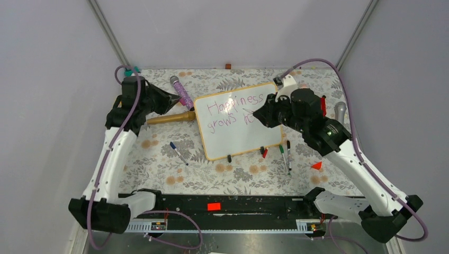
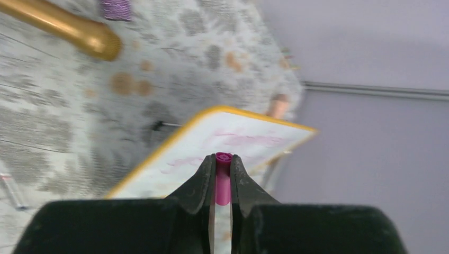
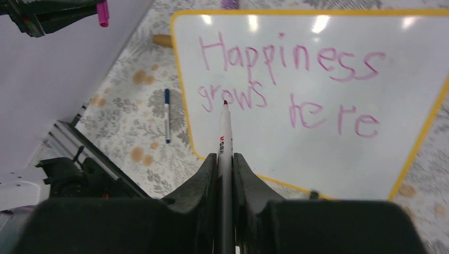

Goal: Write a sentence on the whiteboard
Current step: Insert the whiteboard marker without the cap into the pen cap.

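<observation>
Slim white marker with magenta tip (image 3: 225, 138) — light, stiff, slippery — clamped mid-barrel in right tool (image 3: 225, 159); left tool (image 2: 222, 177) clamped on pink cap (image 2: 223, 180).

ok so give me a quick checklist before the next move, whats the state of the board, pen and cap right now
1. Pink handwritten sentence complete: ok, reads "Happiness grows here".
2. White marker pen secure in right gripper: ok, shut on it.
3. Pen tip off the glossy white yellow-rimmed whiteboard: cannot tell, it points at "grows".
4. Small magenta cap in left gripper: ok, clamped.
5. Cap and pen lined up for recapping: not ok, arms are apart.
6. Blue-capped pen clear of the board: ok.
</observation>
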